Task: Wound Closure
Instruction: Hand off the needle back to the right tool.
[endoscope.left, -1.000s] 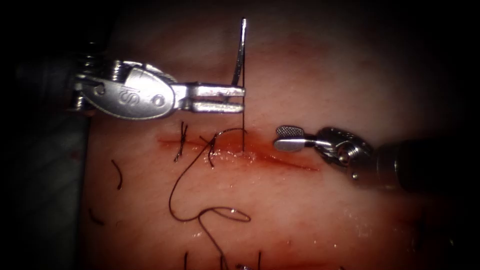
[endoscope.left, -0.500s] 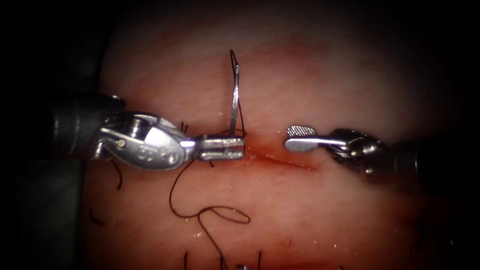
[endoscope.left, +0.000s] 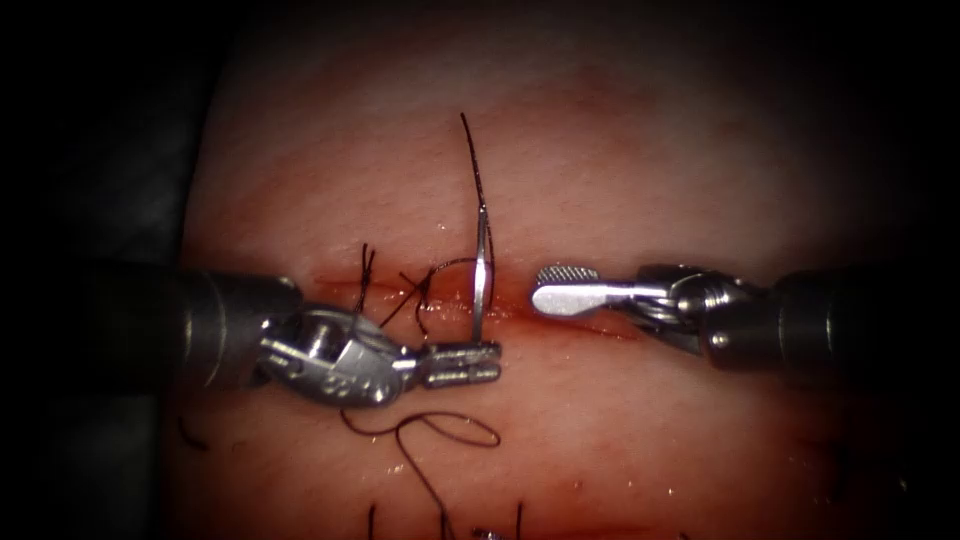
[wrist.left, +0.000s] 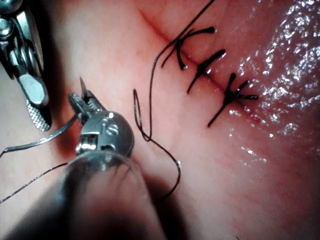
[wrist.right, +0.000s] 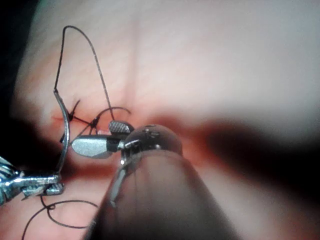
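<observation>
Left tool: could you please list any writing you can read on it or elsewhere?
Engraved marks on the left tool: partly readable, "IS".
No other writing.
It holds the needle near its tip, apparently out of the tissue; the right tool is open, holding nothing.

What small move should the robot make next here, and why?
Probably bring the open right gripper over to take the needle on its body. The left gripper is shut on it near the point, clear of the tissue, with thread trailing from its other end; the right holds nothing.
</observation>
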